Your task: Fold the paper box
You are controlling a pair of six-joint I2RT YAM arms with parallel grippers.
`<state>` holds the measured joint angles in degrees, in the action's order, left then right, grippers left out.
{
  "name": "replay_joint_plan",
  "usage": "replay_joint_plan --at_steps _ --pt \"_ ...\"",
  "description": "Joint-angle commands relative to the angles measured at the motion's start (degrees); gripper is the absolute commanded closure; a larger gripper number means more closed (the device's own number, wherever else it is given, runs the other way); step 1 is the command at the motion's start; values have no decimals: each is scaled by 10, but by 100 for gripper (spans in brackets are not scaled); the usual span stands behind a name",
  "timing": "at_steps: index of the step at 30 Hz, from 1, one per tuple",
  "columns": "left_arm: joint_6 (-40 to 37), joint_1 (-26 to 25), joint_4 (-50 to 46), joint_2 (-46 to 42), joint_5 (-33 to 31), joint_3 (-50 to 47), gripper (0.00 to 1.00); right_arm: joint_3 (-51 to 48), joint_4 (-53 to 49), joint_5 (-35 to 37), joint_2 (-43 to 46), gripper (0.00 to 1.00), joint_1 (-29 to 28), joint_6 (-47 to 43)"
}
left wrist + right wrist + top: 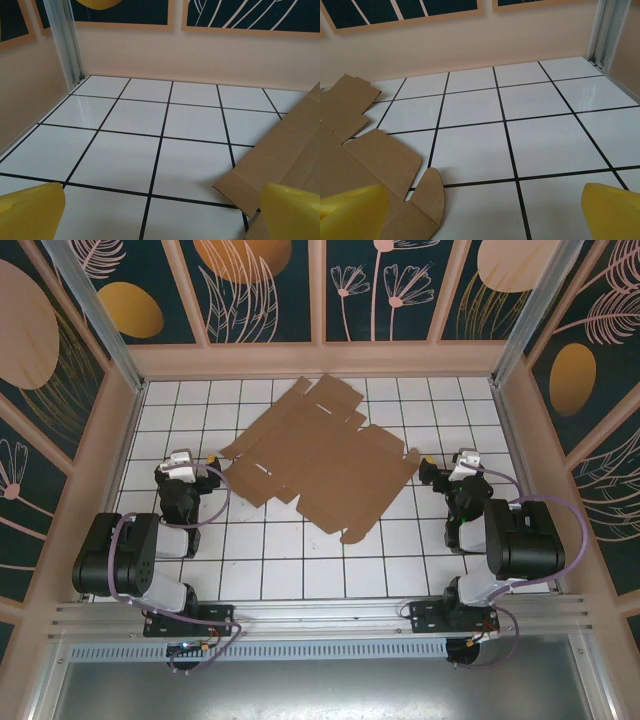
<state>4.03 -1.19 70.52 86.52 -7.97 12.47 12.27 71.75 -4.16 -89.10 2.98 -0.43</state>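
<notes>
The paper box (318,458) lies as a flat brown die-cut sheet on the middle of the white tiled table, flaps spread out. My left gripper (208,462) rests just left of the sheet's left flap, open and holding nothing. In the left wrist view its yellow fingertips (31,212) stand wide apart and a corner of the paper box (280,160) lies at the right. My right gripper (428,466) sits just right of the sheet, open and empty. In the right wrist view the paper box (365,160) spreads at the left, its rounded tab near my left yellow fingertip (352,214).
Beige walls (320,358) close the table on three sides, with metal posts (64,40) in the far corners. Both arm bases (170,600) stand at the near edge on a metal rail (320,625). White tiles lie bare beside and in front of the sheet.
</notes>
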Motion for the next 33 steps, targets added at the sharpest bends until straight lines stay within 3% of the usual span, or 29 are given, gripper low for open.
replay_joint_plan --at_steps 1,29,33 --pt "-8 -4 30 5 -4 8 1 11 27 4 -5 1 -4 9" --pt "0 7 19 6 11 13 1 8 31 -1 -5 1 -1 11" --pt "10 6 -33 -28 -27 30 1 10 24 20 4 1 -12 5"
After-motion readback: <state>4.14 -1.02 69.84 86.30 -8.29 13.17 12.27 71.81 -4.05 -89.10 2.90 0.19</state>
